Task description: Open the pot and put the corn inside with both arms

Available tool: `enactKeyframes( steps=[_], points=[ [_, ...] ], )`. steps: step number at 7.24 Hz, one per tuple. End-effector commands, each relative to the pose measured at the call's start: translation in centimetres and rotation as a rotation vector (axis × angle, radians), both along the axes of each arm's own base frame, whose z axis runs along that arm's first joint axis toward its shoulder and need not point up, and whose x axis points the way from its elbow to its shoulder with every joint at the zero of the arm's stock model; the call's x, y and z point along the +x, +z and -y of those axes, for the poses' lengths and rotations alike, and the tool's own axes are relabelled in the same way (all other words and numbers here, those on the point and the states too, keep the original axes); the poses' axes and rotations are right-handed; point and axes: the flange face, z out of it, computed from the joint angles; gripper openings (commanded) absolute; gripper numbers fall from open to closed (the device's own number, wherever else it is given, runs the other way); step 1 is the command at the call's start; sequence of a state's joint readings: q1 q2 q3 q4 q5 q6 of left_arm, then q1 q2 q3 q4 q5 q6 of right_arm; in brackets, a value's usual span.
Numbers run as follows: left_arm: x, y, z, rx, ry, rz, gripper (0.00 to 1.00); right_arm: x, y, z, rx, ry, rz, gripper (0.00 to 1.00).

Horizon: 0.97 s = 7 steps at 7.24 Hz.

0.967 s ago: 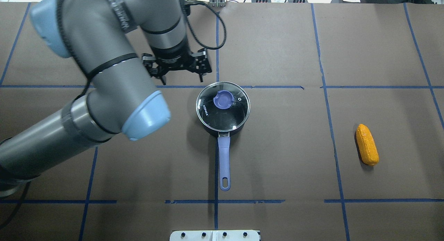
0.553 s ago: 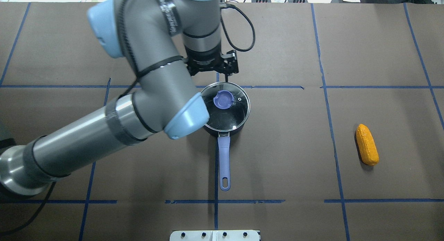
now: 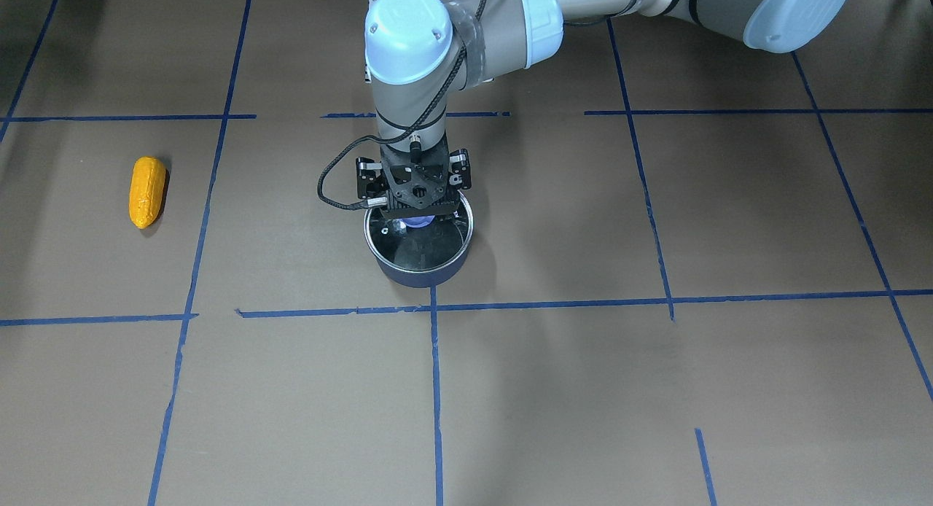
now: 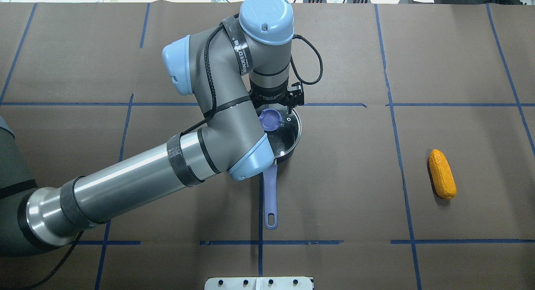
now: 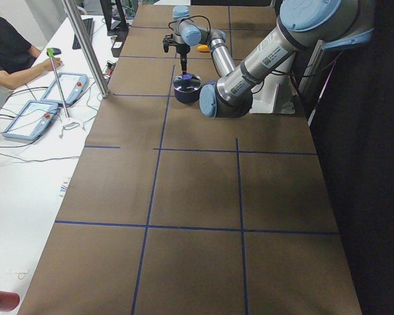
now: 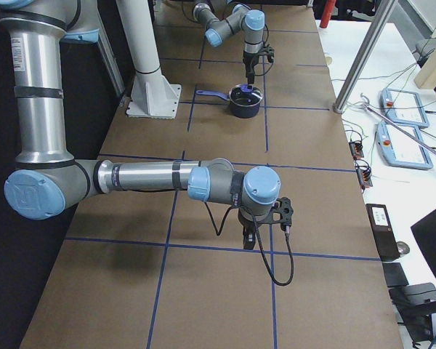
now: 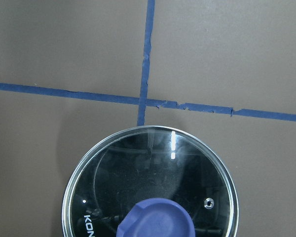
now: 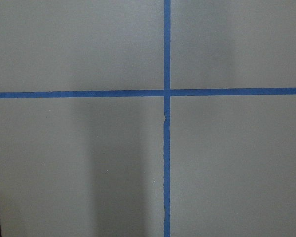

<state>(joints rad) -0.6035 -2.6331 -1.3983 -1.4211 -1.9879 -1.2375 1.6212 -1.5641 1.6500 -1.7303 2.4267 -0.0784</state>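
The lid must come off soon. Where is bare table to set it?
Bare paper between the pot and the corn, and beyond the pot on the operators' side. Crowded: over the pot, where the left tool hangs, and under its arm.

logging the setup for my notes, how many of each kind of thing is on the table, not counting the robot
pot: 1
glass lid, sitting on the pot: 1
corn: 1
total: 3
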Motion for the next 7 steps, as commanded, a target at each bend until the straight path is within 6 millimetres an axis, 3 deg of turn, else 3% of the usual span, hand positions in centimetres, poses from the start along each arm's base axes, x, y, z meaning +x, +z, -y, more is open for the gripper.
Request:
enactKeyframes(
  steps=[1,7],
  points=[
    [1.0,1.3,-0.5,-0.009,0.012,0.015,1.00,-0.1,0.0,0.0,0.000,-0.001,0.000,1.00],
    [2.6,2.3,-0.9,-0.001,0.025,0.000,1.00,0.0,0.1,0.0,-0.003,0.000,0.000,1.00]
  ],
)
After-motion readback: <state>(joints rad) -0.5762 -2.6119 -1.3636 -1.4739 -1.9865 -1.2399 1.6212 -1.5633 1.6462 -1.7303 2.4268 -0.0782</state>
